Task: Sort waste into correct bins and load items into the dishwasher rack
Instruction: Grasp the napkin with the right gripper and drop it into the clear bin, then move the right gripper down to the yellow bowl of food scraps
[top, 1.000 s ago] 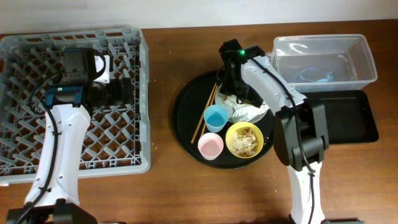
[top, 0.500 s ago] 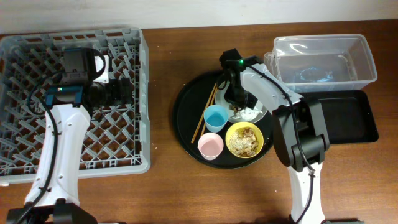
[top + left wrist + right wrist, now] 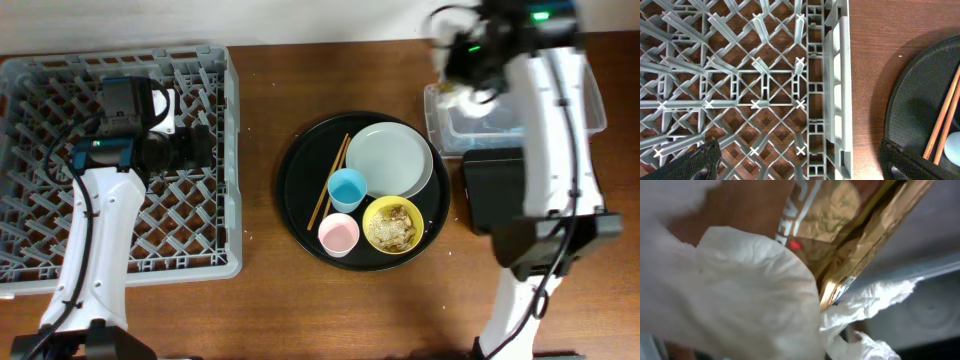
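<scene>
My right gripper (image 3: pixel 462 80) is shut on the crumpled white napkin (image 3: pixel 452 98), held above the left end of the clear tub (image 3: pixel 560 100). In the right wrist view the napkin (image 3: pixel 755 295) and a golden-brown wrapper (image 3: pixel 850 220) fill the picture and hide the fingers. The grey-green plate (image 3: pixel 390 160) lies bare on the round black tray (image 3: pixel 300 200). Beside it are the yellow bowl (image 3: pixel 392 225) with food leftovers, the pink cup (image 3: pixel 339 235), the blue cup (image 3: pixel 347 188) and the chopsticks (image 3: pixel 330 180). My left gripper (image 3: pixel 200 148) hangs open over the right edge of the dishwasher rack (image 3: pixel 60 120).
The shallow black tray (image 3: pixel 575 190) lies in front of the clear tub, partly hidden by my right arm. In the left wrist view the rack wall (image 3: pixel 837 90) runs between the lattice and the brown tabletop (image 3: pixel 870 75), with the round tray's rim (image 3: pixel 910 100) at the right.
My right gripper shut on the napkin on the plate, lifted it and carried it right and back to above the clear tub. The plate is now bare. The left arm has not moved.
</scene>
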{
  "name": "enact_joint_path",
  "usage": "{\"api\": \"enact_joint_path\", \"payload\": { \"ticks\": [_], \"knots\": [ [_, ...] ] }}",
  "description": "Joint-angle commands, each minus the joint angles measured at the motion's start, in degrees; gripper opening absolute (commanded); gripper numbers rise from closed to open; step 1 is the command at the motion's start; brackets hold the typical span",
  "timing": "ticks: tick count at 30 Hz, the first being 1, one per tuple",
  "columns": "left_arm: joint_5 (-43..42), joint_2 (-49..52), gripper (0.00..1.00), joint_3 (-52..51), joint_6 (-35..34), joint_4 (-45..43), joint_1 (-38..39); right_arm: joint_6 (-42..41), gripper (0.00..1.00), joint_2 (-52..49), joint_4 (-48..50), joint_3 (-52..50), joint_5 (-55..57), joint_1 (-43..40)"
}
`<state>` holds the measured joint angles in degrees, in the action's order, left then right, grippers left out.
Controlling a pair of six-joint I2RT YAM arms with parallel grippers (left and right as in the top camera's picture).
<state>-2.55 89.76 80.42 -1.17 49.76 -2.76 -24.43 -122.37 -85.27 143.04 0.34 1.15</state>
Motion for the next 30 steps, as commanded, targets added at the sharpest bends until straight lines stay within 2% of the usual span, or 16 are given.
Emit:
{"api": "enact_joint_path", "payload": {
  "ticks": [1, 4, 5, 8, 9, 12, 13, 15, 16, 19, 22, 24, 26, 27, 30],
  "knots": [
    [0.42, 0.57, 0.99, 0.13, -0.55, -0.09, -0.02, -4.07, 0.04, -2.82, 5.88, -3.41, 0.26, -7.61],
    [0.39, 0.57, 0.99, 0.13, -0.57, -0.07, -0.02, -6.58, 0.05, -5.77, 15.87, -10.62, 0.04, -11.8],
    [0.39, 0.57, 0.99, 0.13, -0.57, -0.07, -0.02, -6.54, 0.36, -6.08, 19.15, -13.51, 0.07, -12.07],
    [0.39, 0.57, 0.99, 0.13, -0.57, -0.07, -0.02, -6.49, 0.65, -6.14, 21.49, -15.74, -0.61, -12.04],
    [0.39, 0.57, 0.99, 0.13, -0.57, -0.09, -0.02, -6.47, 0.72, -5.95, 21.51, -15.52, -1.55, -12.04],
    [0.39, 0.57, 0.99, 0.13, -0.57, -0.24, -0.02, -2.56, 0.75, -4.9, 19.98, -12.17, -8.09, -12.17],
    [0.37, 0.57, 0.99, 0.13, -0.57, -0.24, -0.02, 0.13, 0.75, -3.96, 16.7, -9.75, -12.31, -12.13],
    [-0.9, 0.55, 0.99, 0.15, -0.52, -0.24, -0.02, 3.54, 0.75, -1.4, 5.99, -5.18, -20.31, -11.37],
    [-0.87, 0.55, 0.99, 0.37, 0.15, -0.72, -0.02, 7.98, 0.74, 1.55, -1.29, -3.74, -21.42, -9.55],
    [-0.68, 0.52, 0.99, 2.01, 0.96, -1.05, -0.02, 11.63, 0.73, 7.08, -12.09, -3.96, -17.66, -5.33],
    [-0.68, -0.48, 0.99, 3.98, 0.94, -1.01, -0.02, 13.18, 0.72, 13.44, -12.07, -8.76, -17.62, -1.33],
    [-0.68, -2.21, 0.99, 4.28, 0.76, -0.92, -0.26, 13.51, 0.71, 18.64, -12.07, -15.76, -15.76, 3.63],
    [-0.68, -3.91, 0.99, 4.28, -1.49, -0.9, -2.47, 13.2, 0.65, 20.76, -11.28, -23.1, -13.14, 8.61],
    [-0.68, -4.74, 0.99, 4.28, -3.45, -0.92, -4.46, 12.81, 0.6, 21.03, -9.18, -27.47, -13.18, 11.5],
    [-0.7, -5.51, 0.99, 4.26, -4.42, -0.87, -10.32, 7.37, 0.59, 21.03, 1.22, -39.71, -12.68, 18.08]
  ]
}}
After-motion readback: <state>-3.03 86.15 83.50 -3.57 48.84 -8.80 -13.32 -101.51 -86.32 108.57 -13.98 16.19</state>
